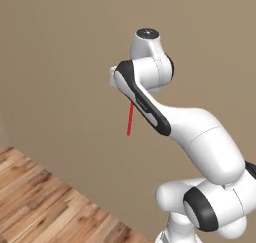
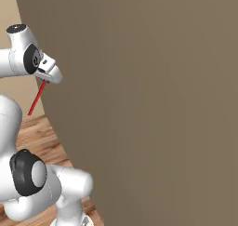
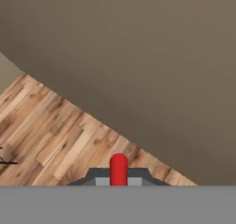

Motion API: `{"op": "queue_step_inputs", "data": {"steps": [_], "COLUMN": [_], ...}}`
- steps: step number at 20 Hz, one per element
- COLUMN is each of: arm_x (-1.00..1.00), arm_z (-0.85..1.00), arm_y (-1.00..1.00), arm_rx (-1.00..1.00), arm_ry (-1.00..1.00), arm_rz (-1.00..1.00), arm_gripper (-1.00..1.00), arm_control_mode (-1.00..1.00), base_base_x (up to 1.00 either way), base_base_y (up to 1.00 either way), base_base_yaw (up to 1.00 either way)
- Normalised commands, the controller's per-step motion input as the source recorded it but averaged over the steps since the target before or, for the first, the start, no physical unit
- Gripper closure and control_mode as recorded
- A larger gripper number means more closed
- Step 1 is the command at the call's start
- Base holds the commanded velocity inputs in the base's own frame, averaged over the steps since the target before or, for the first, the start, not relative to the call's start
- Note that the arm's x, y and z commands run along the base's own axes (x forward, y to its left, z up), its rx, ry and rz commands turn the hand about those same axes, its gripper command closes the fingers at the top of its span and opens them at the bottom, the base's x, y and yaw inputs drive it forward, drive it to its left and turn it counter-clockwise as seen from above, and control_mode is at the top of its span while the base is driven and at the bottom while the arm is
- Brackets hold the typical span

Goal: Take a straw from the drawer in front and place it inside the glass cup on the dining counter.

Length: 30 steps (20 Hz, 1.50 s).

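a: what's the two-finger gripper doing right now?

b: it's clenched on the thin straight red straw. in the left base view the straw hangs down and a little to the left from behind the white arm with dark joints, clear of the plain tan wall behind it. the right base view has it slanting down from the fingertips, and in the hand view its rounded red end sits right between the dark tips.

a: so the straw is out of the drawer?

b: it's up in the air in the jaws, well above the wooden plank floor. i'd judge the pick-up finished and the carrying step in hand.

a: how far along would you call that?

b: roughly the middle, by my reckoning. the placing is not yet done.

a: and what does the next move call for?

b: the robot faces bare wall and floor, so i think it has to turn or drive until the glass cup on the dining counter comes into sight. then the straw should be brought upright over the cup's mouth and lowered in before the fingers let go. the grip looks to be near the straw's top, so the long free end could swing; slow turning would help.
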Motion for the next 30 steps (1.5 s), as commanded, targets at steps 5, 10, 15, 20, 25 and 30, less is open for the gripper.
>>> {"op": "queue_step_inputs", "data": {"steps": [5,10,15,20,25,30], "arm_x": [0.0,0.0,0.0,0.0,0.0,0.0], "arm_z": [0.0,0.0,0.0,0.0,0.0,0.0], "arm_y": [0.0,0.0,0.0,0.0,0.0,0.0], "arm_rx": [0.0,0.0,0.0,0.0,0.0,0.0], "arm_ry": [0.0,0.0,0.0,0.0,0.0,0.0], "arm_rz": [0.0,0.0,0.0,0.0,0.0,0.0], "arm_gripper": [1.0,1.0,1.0,1.0,1.0,1.0], "arm_control_mode": [1.0,1.0,1.0,1.0,1.0,1.0], "base_base_x": [0.76,0.87,1.0,1.0,1.0,1.0], "base_base_y": [0.0,-0.03,-0.12,-0.14,-0.18,-0.22], "base_base_yaw": [0.72,0.7,0.62,0.46,0.38,0.36]}}
